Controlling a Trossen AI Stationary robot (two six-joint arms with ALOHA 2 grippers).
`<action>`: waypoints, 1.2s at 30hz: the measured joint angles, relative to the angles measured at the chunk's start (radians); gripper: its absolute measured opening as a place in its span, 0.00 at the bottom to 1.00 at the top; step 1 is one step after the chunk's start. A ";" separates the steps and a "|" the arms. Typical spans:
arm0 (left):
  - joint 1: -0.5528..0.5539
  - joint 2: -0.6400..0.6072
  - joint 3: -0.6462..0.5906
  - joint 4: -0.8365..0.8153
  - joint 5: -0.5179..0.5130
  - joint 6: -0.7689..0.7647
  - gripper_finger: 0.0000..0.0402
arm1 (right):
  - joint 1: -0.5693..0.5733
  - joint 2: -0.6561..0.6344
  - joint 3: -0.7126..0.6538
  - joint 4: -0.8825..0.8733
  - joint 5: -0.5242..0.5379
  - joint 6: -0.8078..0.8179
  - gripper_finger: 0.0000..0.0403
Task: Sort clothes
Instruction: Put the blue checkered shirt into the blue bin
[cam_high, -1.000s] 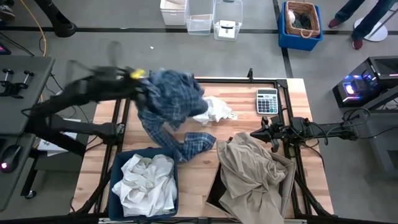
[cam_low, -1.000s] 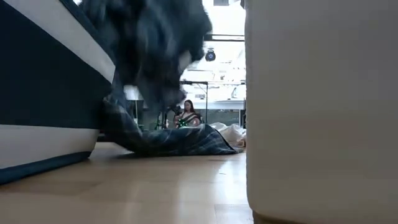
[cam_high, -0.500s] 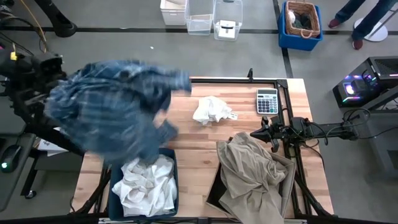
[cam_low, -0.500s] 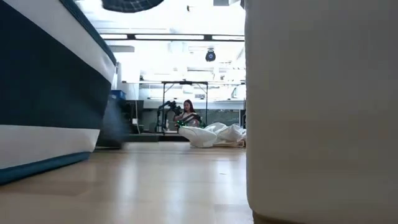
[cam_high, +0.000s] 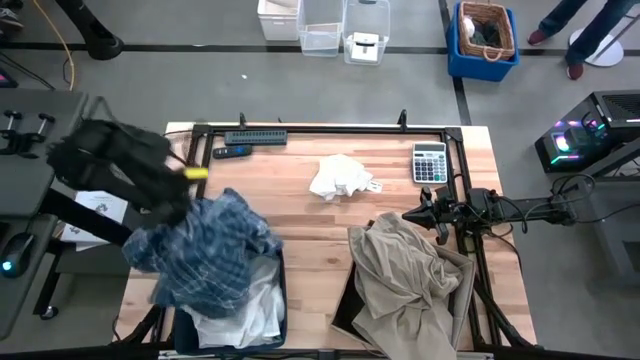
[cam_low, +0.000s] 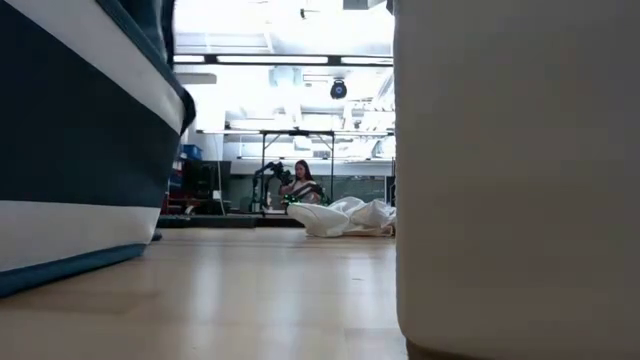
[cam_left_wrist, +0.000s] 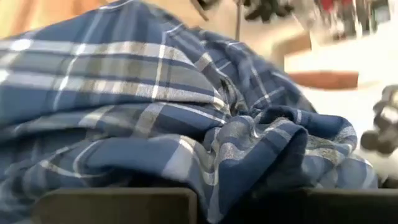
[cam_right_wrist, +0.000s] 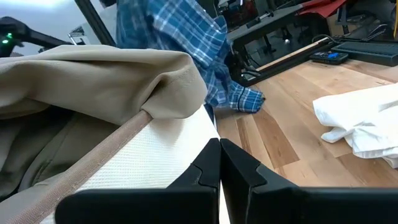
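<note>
My left gripper (cam_high: 188, 208) is shut on the blue-and-white plaid shirt (cam_high: 205, 262), which hangs bunched over the far left corner of the dark blue bin (cam_high: 278, 300). The white shirt (cam_high: 250, 315) lies in that bin. The tan garment (cam_high: 405, 275) lies draped over the cardboard box (cam_high: 345, 312). The small white piece (cam_high: 342, 177) lies on the table's middle. My right gripper (cam_high: 412, 215) is shut and holds nothing, by the box's far edge. The dark grey garment is out of view. My left gripper holds a bunched fold of the plaid shirt (cam_left_wrist: 249, 146) between its two fingers, several layers. The cloth covers most of the wrist view, and the fingertips show along the bottom. The shirt hangs slack below the gripper, its lower part on the white shirt and the bin's rim (cam_high: 190, 300).
A calculator (cam_high: 430, 162) lies at the far right of the table. A dark bar (cam_high: 250, 137) and a remote (cam_high: 232, 152) lie at the far left edge. Bare wood shows between the white piece and the bin. Floor bins stand beyond the far edge.
My left gripper has lifted the plaid shirt clear of the table, swung it out past the table's left edge, then brought it toward the near edge over the blue bin. The shirt, then trailing on the table's middle, now hangs bunched at the bin.
</note>
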 joint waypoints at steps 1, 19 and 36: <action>-0.033 0.012 -0.011 0.041 -0.008 0.009 0.07 | 0.000 0.000 0.000 0.000 0.000 0.000 0.00; -0.502 0.036 -0.295 0.598 -0.457 -0.158 0.07 | 0.000 0.000 0.000 0.000 0.000 0.000 0.00; -1.015 -0.039 -0.535 0.572 -1.118 -0.897 0.07 | 0.000 0.000 0.000 0.000 0.000 0.000 0.00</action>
